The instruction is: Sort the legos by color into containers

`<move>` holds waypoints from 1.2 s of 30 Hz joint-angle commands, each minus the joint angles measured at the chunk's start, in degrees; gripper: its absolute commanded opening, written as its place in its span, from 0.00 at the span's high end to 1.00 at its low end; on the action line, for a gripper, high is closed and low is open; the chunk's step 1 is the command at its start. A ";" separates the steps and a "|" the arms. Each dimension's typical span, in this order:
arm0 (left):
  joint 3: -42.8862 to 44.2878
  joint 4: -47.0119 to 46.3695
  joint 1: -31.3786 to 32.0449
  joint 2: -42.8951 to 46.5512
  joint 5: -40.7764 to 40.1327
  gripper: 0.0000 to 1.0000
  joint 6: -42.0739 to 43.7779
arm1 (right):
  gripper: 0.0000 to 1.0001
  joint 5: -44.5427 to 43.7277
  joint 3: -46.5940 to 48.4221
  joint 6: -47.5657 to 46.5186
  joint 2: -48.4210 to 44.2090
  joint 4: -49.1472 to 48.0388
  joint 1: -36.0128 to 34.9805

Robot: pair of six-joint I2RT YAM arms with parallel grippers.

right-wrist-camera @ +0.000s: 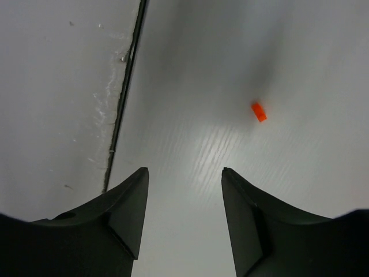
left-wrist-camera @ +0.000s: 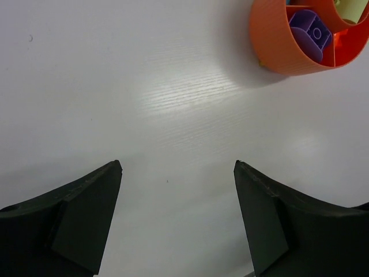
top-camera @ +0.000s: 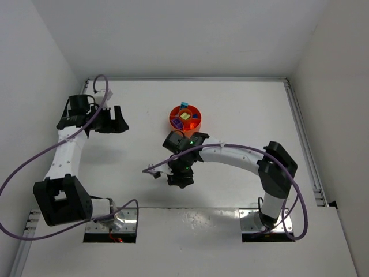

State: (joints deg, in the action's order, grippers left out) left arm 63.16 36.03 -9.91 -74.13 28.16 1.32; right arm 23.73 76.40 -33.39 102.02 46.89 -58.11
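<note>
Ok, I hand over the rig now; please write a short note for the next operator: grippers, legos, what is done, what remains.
Left gripper: open, empty, over the table, apart from the orange dish.
Right gripper: open, empty.
Done, in the dish's compartments: a purple brick, a lime brick; a cyan brick at the far rim.
Loose: one small orange piece on the table ahead of the right gripper, untouched.
Left: probably pick that piece and put it in the dish.
</note>
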 commanded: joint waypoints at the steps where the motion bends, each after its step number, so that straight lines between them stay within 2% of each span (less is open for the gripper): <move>1: -1.02 0.80 -3.88 0.91 9.70 0.15 1.49 | 0.47 -0.95 -0.37 -12.56 0.55 -1.36 -1.83; 7: -1.02 0.80 -9.95 -1.37 17.00 0.15 1.49 | 0.50 -3.60 1.90 -21.18 4.94 -3.30 -3.94; 17: -1.02 1.85 -14.16 -1.37 21.31 0.15 3.07 | 0.65 -7.20 5.68 -22.86 12.59 -8.66 -4.47; 36: -2.16 1.85 -15.22 -3.04 22.37 0.15 4.13 | 0.64 -10.72 7.45 -22.86 18.48 -9.89 -3.94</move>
State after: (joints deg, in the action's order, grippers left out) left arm 61.19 38.15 -23.83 -77.14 48.31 4.32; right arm 12.47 82.02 -55.35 119.81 37.93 -62.06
